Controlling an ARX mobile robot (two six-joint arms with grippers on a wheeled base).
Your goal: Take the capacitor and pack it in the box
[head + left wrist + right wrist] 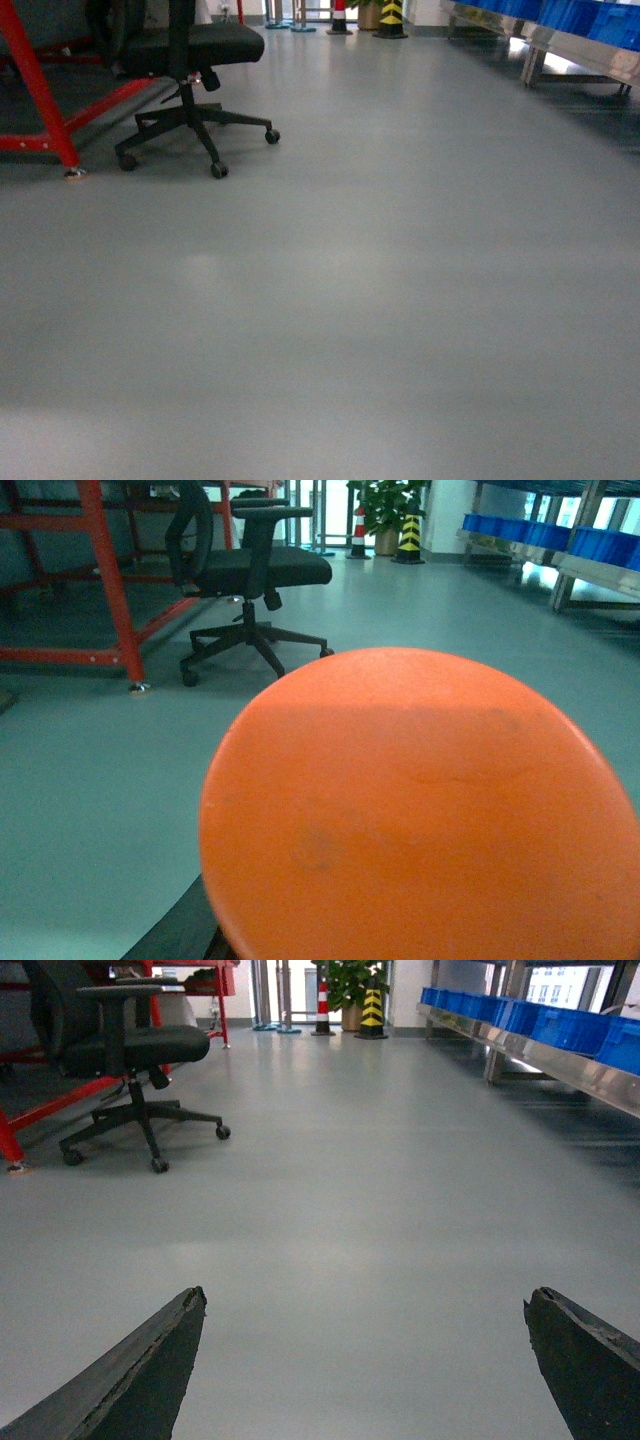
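Note:
The capacitor (420,820) fills most of the left wrist view as a big round orange-red end face, very close to the camera. My left gripper (400,950) is shut on it. Only one dark finger (190,935) shows, at the capacitor's lower left edge, and the rest is hidden behind it. My right gripper (365,1300) is open, its two dark fingertips wide apart over bare grey floor with nothing between them. The box is out of view. Neither gripper shows in the head view.
A black wheeled office chair (190,60) stands at the far left beside a red metal frame (40,90). Blue bins (560,1025) sit on a metal rack along the right. A striped post (372,1010) and a potted plant stand far back. Grey floor (380,300) lies ahead.

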